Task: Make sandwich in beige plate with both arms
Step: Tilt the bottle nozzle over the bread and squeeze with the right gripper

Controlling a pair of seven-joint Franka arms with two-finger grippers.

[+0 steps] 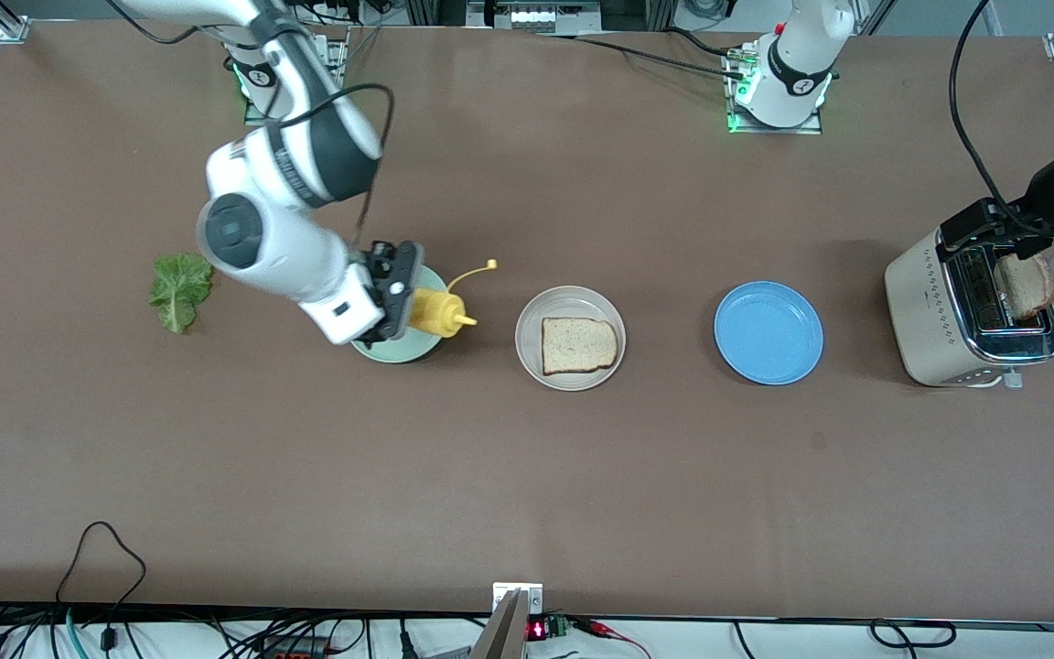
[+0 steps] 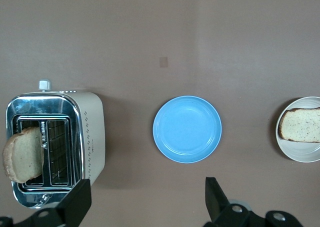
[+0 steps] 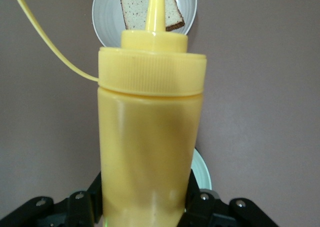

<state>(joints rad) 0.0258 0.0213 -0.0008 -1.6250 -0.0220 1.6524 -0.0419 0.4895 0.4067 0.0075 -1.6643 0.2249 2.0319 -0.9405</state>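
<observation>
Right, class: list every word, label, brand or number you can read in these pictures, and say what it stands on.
None reads.
Right arm: dark lettering, too small.
Toaster: dotted pattern and small marks, not legible text.
Yellow squeeze bottle: no label.
Red display at table edge: unreadable.

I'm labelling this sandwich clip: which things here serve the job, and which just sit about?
In use:
beige plate with bread slice
second slice in the toaster
lettuce leaf
mustard bottle, held by the right end effector

Lying about:
blue plate
mint-green plate
</observation>
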